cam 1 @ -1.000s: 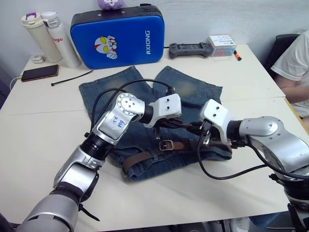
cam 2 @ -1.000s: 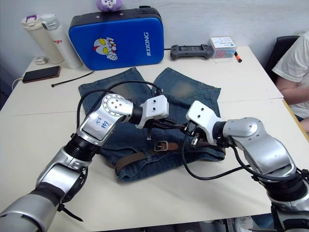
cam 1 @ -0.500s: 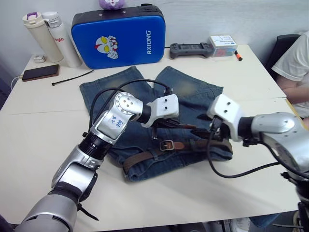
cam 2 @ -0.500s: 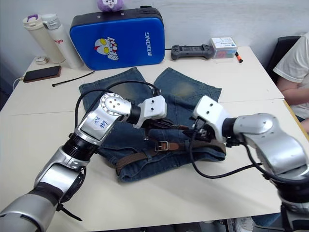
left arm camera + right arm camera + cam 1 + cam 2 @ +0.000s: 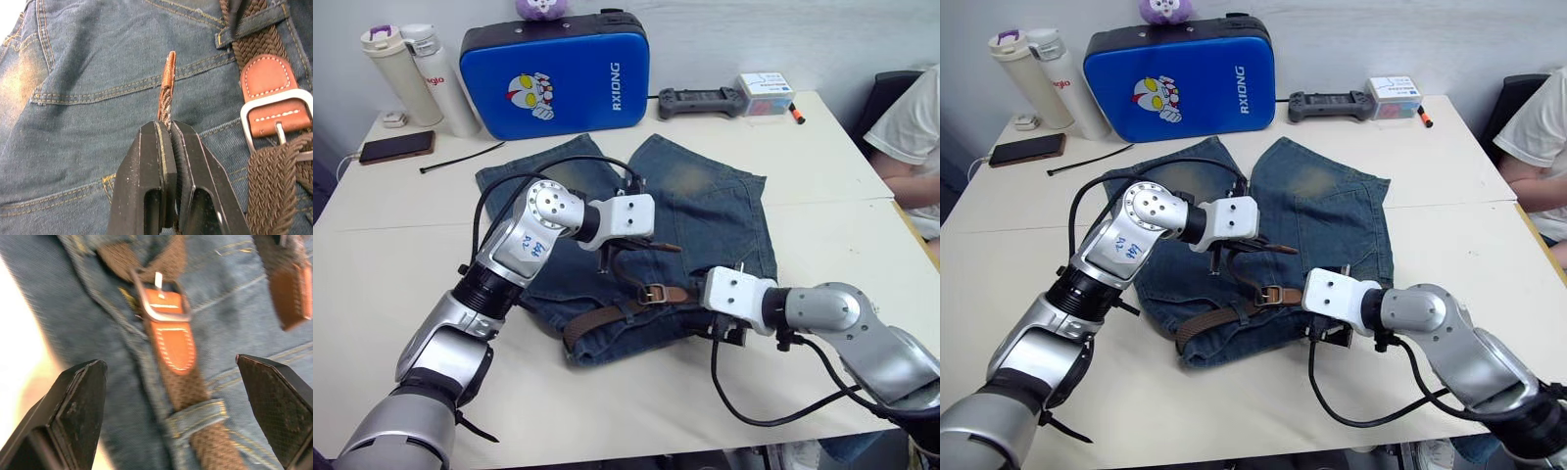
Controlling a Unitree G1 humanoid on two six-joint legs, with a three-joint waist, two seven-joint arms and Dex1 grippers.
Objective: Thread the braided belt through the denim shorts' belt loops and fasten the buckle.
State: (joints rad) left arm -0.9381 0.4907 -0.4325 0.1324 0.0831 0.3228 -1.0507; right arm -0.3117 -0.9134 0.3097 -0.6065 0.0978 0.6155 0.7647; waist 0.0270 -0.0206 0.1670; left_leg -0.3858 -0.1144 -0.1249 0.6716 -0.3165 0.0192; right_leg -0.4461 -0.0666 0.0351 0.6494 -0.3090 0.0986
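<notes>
Brown braided belt (image 5: 166,93) tip between left gripper (image 5: 168,129) fingers

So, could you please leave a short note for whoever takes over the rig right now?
Left tool: shut on the belt near its leather tip, held above the shorts.
Right tool: open, holding nothing, over the waistband facing the buckle.
Belt: lies along the waistband and passes under at least one loop; how many loops are threaded cannot be told. Buckle sits mid-waistband.
Done: belt partly threaded, tip end in hand.
Left: set the prong, pull snug.
</notes>
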